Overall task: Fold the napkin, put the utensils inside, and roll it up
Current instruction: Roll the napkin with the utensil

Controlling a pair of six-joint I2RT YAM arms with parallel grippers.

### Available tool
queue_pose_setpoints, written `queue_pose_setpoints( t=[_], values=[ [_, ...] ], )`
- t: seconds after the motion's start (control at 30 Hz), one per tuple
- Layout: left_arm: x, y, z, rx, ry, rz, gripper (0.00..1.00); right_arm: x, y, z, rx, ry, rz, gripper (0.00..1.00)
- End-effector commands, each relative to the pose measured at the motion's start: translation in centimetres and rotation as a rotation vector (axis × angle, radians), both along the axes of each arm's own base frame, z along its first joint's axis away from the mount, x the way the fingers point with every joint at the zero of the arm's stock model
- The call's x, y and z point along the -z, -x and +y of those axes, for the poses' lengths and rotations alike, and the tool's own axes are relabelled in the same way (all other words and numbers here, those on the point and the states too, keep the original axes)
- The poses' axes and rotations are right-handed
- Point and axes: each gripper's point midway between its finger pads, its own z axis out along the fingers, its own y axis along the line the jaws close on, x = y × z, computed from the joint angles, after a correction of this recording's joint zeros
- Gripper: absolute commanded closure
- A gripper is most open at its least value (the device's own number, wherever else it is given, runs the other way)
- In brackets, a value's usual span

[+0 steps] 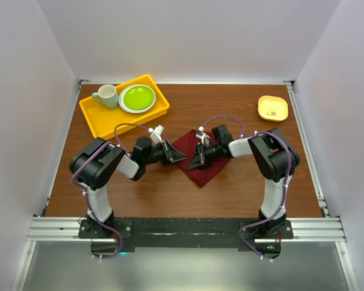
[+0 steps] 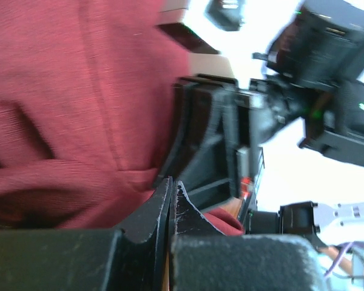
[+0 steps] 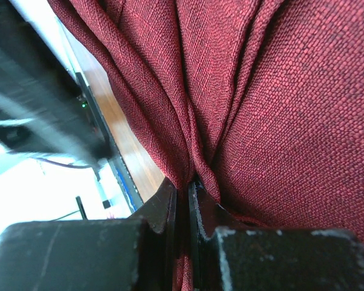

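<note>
left pincer (image 1: 179, 157) and right pincer (image 1: 192, 164) clamped close together on the napkin (image 1: 210, 173), yellow tray (image 1: 94, 119) and dish (image 1: 273, 108) well apart

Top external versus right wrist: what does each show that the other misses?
Only top external: the yellow tray holding a mug and green plate, a small yellow dish, and the left gripper. Only right wrist: the napkin gathering in pleats into the shut fingers, with its weave visible. Both: the napkin and the right gripper pinching it.
</note>
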Motion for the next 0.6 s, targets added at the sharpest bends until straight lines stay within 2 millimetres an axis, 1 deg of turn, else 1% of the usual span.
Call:
queue_pose_setpoints(
  t=[0.0,0.03,0.13,0.2,0.23,0.3,0.33,0.43,0.47,0.5,0.53,0.57],
  values=[
    [0.4,-1.6,-0.1,-0.076,0.021,-0.018,1.0,7.8,3.8,-4.8,0.043,0.344,0.131,1.0],
    [1.8,-1.4,0.3,-0.088,-0.021,0.026,1.0,7.7,3.8,-4.8,0.04,0.343,0.132,1.0],
    [5.1,-1.6,1.0,-0.118,-0.143,0.118,1.0,7.5,3.7,-4.8,0.043,0.348,0.126,1.0],
    [6.5,-1.8,1.6,-0.134,-0.211,0.149,1.0,7.5,3.6,-5.0,0.042,0.357,0.118,1.0],
    [8.0,-1.3,2.1,-0.135,-0.268,0.212,1.0,7.2,3.5,-5.0,0.04,0.358,0.116,0.97],
    [9.1,-1.1,2.5,-0.133,-0.314,0.235,1.0,7.1,3.5,-5.1,0.033,0.364,0.11,0.95],
    [10.0,-0.8,2.9,-0.132,-0.343,0.265,1.0,7.0,3.4,-5.0,0.029,0.366,0.105,0.91],
    [11.4,-0.1,3.3,-0.125,-0.377,0.289,1.0,6.5,3.3,-5.2,0.01,0.38,0.094,0.83],
    [11.7,0.1,3.4,-0.123,-0.384,0.295,1.0,6.0,3.0,-5.1,0.01,0.38,0.079,0.76],
    [12.0,0.2,3.5,-0.117,-0.39,0.297,1.0,5.6,2.5,-5.1,0.011,0.384,0.062,0.73],
    [12.5,0.4,3.6,-0.113,-0.396,0.307,1.0,5.3,2.7,-5.3,0.007,0.397,0.068,0.71],
    [12.8,0.6,3.7,-0.11,-0.4,0.313,1.0,4.7,2.4,-5.2,0.001,0.393,0.044,0.66]
  ],
)
